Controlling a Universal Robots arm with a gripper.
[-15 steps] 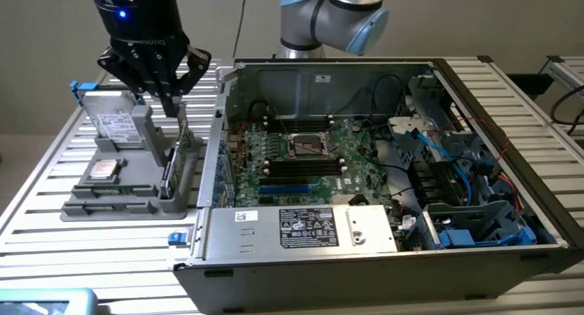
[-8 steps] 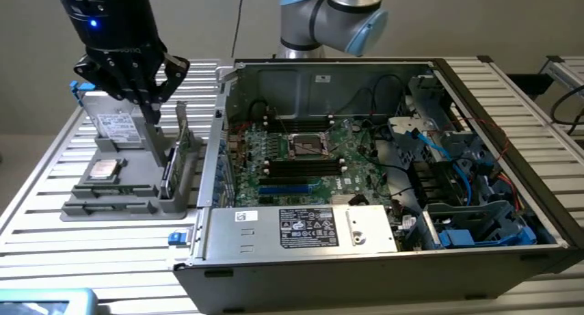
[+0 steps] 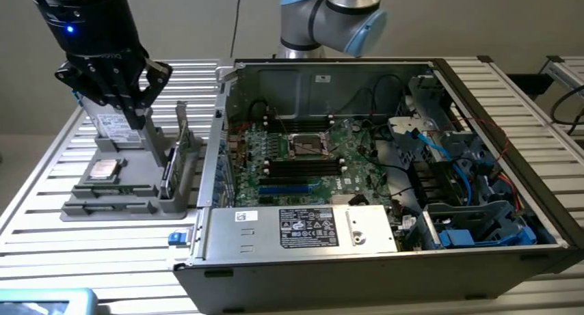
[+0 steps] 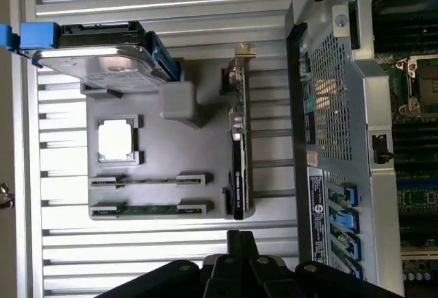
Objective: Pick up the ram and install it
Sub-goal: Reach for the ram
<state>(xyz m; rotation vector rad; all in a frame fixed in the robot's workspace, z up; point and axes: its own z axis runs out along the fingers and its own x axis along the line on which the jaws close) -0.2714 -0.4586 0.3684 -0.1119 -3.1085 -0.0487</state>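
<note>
The gripper [image 3: 135,115] hangs clenched and empty over the grey holder [image 3: 141,181], which sits on the slatted table [image 3: 91,260] at nine o'clock from the open case [image 3: 301,267] in the exterior view. In that view it is poised at the holder's twelve o'clock end, right over the upright drive [image 3: 117,127]. A processor [image 3: 102,168] lies at six o'clock from the drive, and a card [image 3: 180,130] stands on edge at three o'clock, between the drive and the case wall. This view also takes in the arm [image 3: 329,14] behind the case, and the motherboard [image 3: 301,158] with its black slots [image 3: 306,167] lying bare.

The wrist view looks straight down on the holder [image 4: 171,147] and settles two things. The fingers [image 4: 233,243] are pressed together with nothing between them. The ram [image 4: 150,209] lies as a thin green strip in the outer of two clipped rails, the one farther from the processor [image 4: 116,139]. The rail between them looks dark, and I cannot tell whether it holds anything. The ram is well apart from the fingertips and untouched. From above, the drive [image 4: 96,55] shows its flat silver face with blue tabs, the card [image 4: 237,154] shows as a narrow edge, and the case [image 4: 349,106] shows its perforated wall.
</note>
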